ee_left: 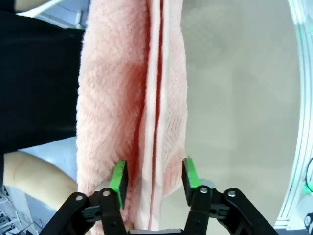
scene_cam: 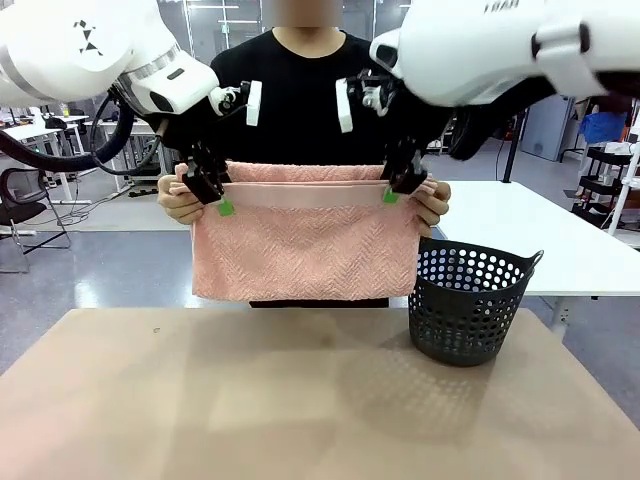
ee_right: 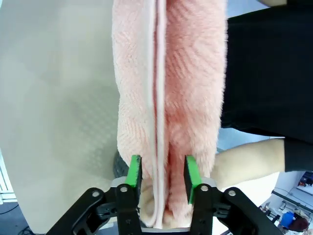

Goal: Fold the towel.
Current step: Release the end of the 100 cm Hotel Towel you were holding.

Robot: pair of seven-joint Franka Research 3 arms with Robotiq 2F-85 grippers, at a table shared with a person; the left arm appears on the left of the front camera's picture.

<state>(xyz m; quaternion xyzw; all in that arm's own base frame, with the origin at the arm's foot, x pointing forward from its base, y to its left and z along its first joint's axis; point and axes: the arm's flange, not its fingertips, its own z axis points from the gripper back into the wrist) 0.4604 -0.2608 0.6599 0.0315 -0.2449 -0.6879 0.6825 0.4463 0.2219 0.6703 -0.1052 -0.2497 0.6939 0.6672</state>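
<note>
The towel point(scene_cam: 305, 245) hangs above the counter's point(scene_cam: 300, 400) far edge, its top corners in the person's hands point(scene_cam: 178, 205). My left gripper point(scene_cam: 215, 195) and right gripper point(scene_cam: 398, 185) stand wide, pads either side of its top edge.

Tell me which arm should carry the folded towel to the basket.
Right. Its jaws straddle a top corner of the towel, close above the basket on the robot's right; the left arm would have to cross the middle. The jaws look open, so regrip first.
</note>
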